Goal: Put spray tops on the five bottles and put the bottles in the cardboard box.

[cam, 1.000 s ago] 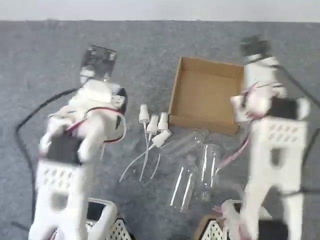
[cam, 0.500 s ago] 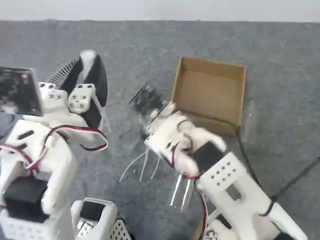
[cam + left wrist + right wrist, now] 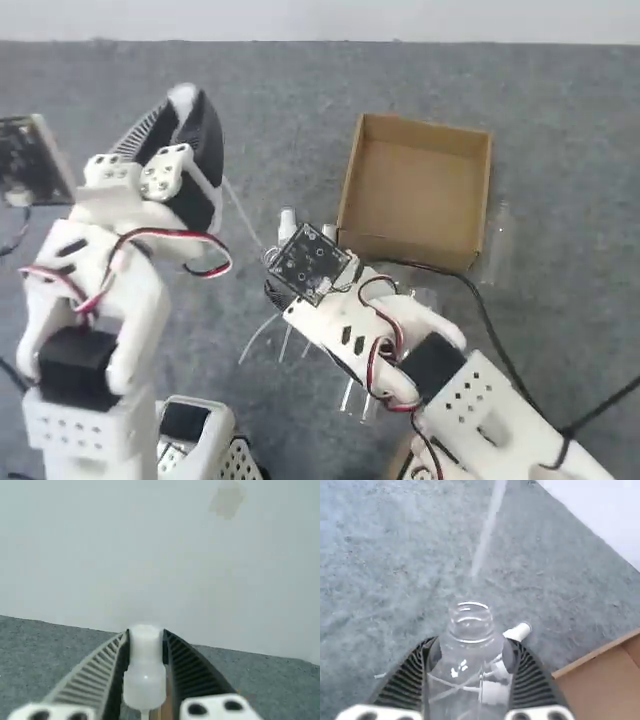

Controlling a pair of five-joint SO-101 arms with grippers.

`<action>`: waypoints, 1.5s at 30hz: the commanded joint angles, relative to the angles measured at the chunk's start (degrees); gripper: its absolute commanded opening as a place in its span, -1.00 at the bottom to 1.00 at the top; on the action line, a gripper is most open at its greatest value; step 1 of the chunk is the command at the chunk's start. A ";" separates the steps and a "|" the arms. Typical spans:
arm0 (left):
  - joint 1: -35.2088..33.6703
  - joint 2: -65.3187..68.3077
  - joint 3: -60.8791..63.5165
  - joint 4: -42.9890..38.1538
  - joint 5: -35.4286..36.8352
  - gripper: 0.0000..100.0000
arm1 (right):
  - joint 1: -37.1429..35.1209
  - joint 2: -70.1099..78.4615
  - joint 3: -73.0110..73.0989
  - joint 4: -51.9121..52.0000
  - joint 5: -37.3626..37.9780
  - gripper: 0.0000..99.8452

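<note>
Both jaws are loaded: my left jaws are clenched on a spray top (image 3: pixel 144 667), pinched by its white head and lifted high off the grey worktop (image 3: pixel 560 130). My right jaws are clamped round a clear bottle (image 3: pixel 470 645) just below the shoulder, with its open neck (image 3: pixel 469 614) pointing away from my wrist. I judge this to be the mating step: the dip tube (image 3: pixel 487 525) has to enter that neck before the cap can seat. To do it well I should bring the tube tip over the mouth slowly, put tube and bottle on one line, and only then press down. The tube looks thin and bendy, so a sideways approach would likely buckle it or skid it off the rim. Beyond the bottle, loose spray tops (image 3: pixel 288 222) lie beside the cardboard box (image 3: pixel 420 190), which is open with no bottle inside. My right wrist view gives the neck with the tube hanging ahead of it. The high view adds how my two arms stand apart and where the box waits, and my left wrist view sets the cap against a pale wall (image 3: pixel 160 545)
</note>
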 commanded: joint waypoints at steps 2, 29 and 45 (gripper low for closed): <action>0.53 -0.62 2.15 -2.29 0.88 -0.98 | -0.22 -2.33 -0.53 -1.54 -0.70 -0.99; 3.96 -0.70 -4.26 2.73 0.53 -0.98 | -0.13 -2.24 0.62 -1.01 -0.70 -0.99; 4.13 -0.70 9.19 -2.02 0.79 -0.98 | -0.22 -2.95 0.70 -1.27 -0.26 -0.99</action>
